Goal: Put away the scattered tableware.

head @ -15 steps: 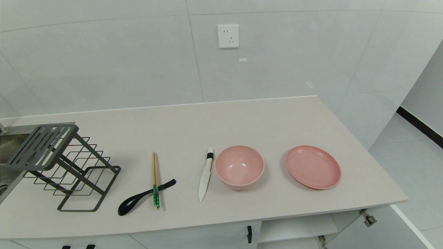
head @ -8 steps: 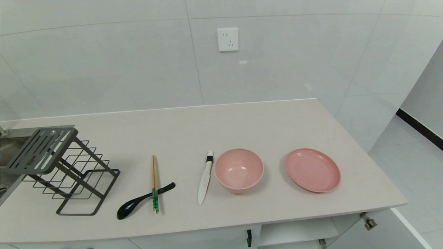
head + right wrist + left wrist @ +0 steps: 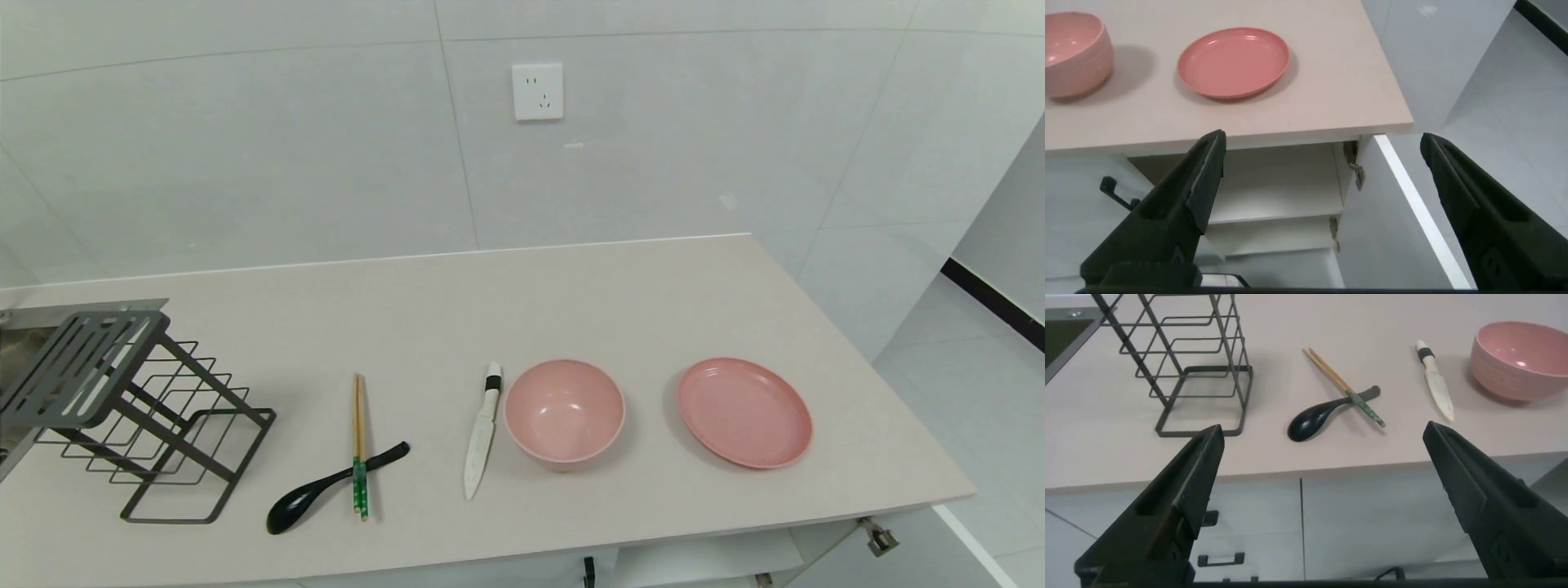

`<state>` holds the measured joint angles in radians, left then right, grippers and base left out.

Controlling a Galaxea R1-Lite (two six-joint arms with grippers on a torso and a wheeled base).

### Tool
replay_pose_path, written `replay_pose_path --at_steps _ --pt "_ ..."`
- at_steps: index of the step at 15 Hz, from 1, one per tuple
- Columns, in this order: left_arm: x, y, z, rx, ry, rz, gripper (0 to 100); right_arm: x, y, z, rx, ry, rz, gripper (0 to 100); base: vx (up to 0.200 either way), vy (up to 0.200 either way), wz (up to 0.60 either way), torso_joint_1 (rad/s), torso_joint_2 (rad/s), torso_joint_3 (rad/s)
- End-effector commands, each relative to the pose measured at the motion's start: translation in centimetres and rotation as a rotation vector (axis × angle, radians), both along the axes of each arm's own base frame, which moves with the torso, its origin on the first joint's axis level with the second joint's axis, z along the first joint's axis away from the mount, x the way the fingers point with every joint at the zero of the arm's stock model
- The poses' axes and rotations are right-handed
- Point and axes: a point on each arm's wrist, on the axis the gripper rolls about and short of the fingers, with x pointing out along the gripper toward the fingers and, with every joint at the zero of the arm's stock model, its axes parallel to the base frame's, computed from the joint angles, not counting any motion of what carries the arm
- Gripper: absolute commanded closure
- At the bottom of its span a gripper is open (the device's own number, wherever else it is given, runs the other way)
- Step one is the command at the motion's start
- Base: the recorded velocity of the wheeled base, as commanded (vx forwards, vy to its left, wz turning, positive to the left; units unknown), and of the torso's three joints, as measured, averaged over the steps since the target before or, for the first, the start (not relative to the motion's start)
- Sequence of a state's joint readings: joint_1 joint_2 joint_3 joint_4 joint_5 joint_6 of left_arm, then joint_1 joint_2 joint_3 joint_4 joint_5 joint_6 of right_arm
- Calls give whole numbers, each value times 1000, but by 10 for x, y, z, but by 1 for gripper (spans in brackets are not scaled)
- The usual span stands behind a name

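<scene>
Beige surface carrying the scattered tableware, backed by a tiled wall with a socket. Both end effectors are held off the surface, out in front of its near edge and well apart from every item. The left end effector has its fingers spread wide and holds nothing. The right end effector is likewise wide open and empty. The dark wire rack stands at the left end of the surface, on the left end effector's side. The pink plate lies flat towards the right end, on the right end effector's side, and is the item nearest the surface's right edge. The pink bowl stands upright, mouth up, to the plate's left with a bare gap between them. The white knife lies just beside the bowl's left side, its blade tip towards the near edge. The chopsticks lie paired, running front to back and crossing over the handle of the black spoon, whose bowl end points towards the near edge; both sit between rack and knife, ahead of the left end effector. The items form one row along the front half of the surface; the strip between this row and the wall is bare. Below the right end, a cupboard door stands open, showing a white shelf.
</scene>
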<state>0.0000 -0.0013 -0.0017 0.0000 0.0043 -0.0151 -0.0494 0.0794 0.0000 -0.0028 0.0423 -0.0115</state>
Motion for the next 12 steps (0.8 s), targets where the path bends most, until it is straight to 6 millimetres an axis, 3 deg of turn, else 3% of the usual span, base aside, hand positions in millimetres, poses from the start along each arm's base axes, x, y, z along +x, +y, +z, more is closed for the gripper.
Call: replay_pose_path --at_steps 1,7,12 --pt "0 0 0 0 1 0 0 0 0 0 -1 0 1 0 0 0 0 0 0 0" --pt "0 0 0 7 0 0 0 1 0 0 1 6 -15 0 0 0 0 0 0 0" --pt "0 0 0 -13 1 3 0 0 0 1 -6 5 -9 0 0 0 0 114 -212 -100"
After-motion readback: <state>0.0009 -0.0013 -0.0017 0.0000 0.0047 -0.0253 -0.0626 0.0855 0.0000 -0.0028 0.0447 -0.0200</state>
